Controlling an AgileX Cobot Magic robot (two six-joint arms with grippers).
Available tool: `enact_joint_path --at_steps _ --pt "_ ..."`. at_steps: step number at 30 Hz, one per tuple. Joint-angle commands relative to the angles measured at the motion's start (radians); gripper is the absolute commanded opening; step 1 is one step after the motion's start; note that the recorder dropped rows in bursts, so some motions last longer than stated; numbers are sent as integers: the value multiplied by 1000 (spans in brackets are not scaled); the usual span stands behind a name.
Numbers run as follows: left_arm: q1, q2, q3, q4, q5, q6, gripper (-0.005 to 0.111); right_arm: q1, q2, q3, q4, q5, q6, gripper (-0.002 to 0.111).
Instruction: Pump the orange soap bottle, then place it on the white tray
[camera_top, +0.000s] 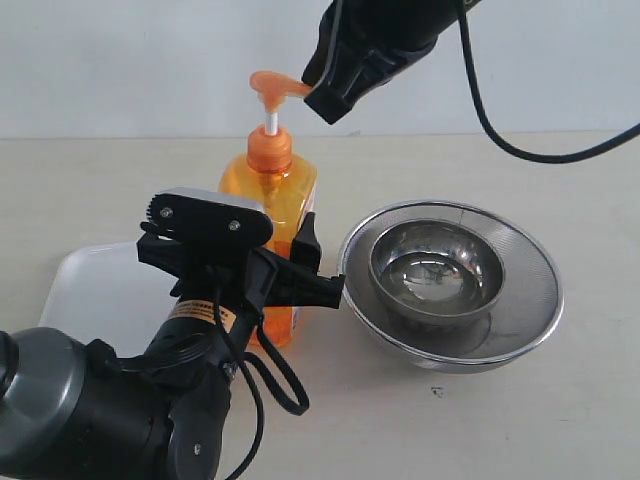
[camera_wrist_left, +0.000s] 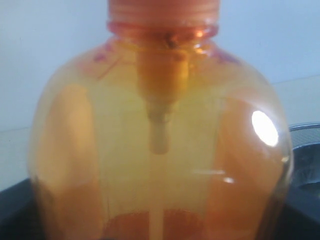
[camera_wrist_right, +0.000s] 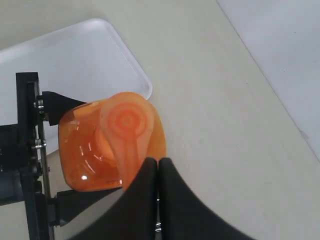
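Both left gripper (camera_top: 316, 262) fingers clamp the orange soap bottle (camera_top: 262, 185) mid-frame; right gripper (camera_top: 322, 102) fingers, pressed together, sit by its pump spout.

I count one orange soap bottle (camera_top: 268, 195) and one white tray (camera_top: 90, 290). Two steel bowls sit at its three o'clock: a small bowl (camera_top: 437, 262) inside a wide bowl (camera_top: 530, 310).

My left arm (camera_top: 100, 400) blocks the lower half of the orange soap bottle (camera_top: 285, 190) and part of the white tray (camera_top: 95, 290) in the exterior view. From the left wrist the bottle is so close that it looks fuzzy, and its top and bottom are cut off. The jaws of the right gripper (camera_wrist_right: 158, 167) hide the pump's tip.
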Motion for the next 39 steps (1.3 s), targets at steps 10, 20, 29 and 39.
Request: enact_joint_path --at_steps 10,20,29,39 --pt "-4 -11 7 -13 -8 41 5 -1 -6 4 -164 -109 256 0" --pt "-4 -11 7 -13 -8 60 5 -131 -96 159 -230 -172 453 0" --pt "-4 -11 7 -15 -8 60 5 -281 -132 454 -125 -172 530 0" --pt "-4 -11 7 -15 -8 60 5 -281 22 505 -321 -182 767 0"
